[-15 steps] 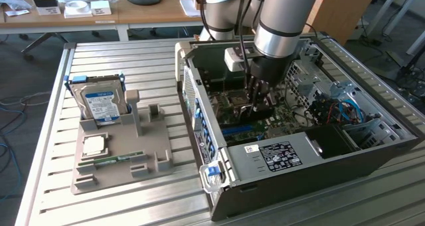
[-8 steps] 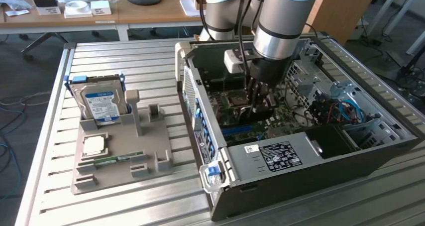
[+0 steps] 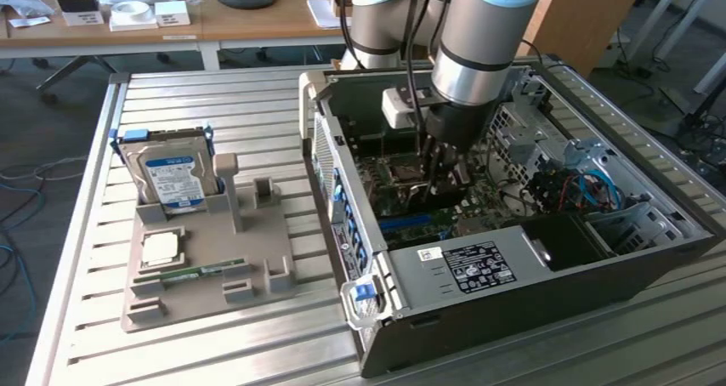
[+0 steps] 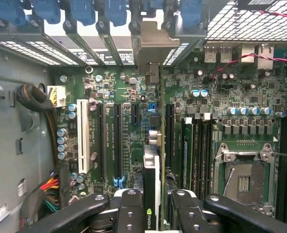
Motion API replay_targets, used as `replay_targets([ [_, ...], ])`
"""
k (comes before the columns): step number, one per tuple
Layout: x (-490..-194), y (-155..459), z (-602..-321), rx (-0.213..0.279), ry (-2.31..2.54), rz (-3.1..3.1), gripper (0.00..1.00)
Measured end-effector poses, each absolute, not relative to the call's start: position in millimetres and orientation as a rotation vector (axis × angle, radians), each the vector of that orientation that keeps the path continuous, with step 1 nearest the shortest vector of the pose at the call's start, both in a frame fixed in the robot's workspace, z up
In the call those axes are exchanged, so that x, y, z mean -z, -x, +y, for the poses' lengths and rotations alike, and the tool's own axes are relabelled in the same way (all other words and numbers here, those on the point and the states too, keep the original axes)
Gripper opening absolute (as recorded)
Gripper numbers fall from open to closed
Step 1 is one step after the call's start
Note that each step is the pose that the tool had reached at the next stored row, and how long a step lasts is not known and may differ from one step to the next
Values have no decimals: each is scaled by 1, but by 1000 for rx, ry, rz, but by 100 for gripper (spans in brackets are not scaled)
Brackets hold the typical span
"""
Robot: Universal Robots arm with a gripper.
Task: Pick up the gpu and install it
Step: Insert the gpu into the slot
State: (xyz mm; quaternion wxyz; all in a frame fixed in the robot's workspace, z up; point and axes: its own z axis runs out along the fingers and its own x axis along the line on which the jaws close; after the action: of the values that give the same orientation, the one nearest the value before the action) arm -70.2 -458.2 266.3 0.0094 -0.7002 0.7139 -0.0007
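Note:
Inside the open computer case (image 3: 511, 267), my gripper (image 3: 440, 169) hangs low over the green motherboard (image 4: 129, 131). In the wrist view the gripper (image 4: 152, 206) is shut on the gpu (image 4: 152, 165), which I see edge-on as a thin black and green card standing upright between the fingers (image 4: 129, 208). The card runs away from the gripper to its silver end bracket (image 4: 152, 46), which stands among the rear slot openings under the blue clips (image 4: 117, 9). It sits in line between two black expansion slots (image 4: 118, 141). Whether its lower edge is in a slot I cannot tell.
On the exterior view's left, a grey holder (image 3: 199, 267) carries a silver hard drive (image 3: 170, 173), a processor chip (image 3: 161, 248) and a narrow green RAM stick (image 3: 193, 274). Case walls, drive cages and blue cables (image 3: 590, 186) surround the arm. An open CPU socket (image 4: 243, 179) lies beside the card.

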Motion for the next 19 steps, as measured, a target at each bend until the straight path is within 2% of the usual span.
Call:
replay_targets([
  [19, -266, 76, -458, 5, 2188, 2230, 27],
])
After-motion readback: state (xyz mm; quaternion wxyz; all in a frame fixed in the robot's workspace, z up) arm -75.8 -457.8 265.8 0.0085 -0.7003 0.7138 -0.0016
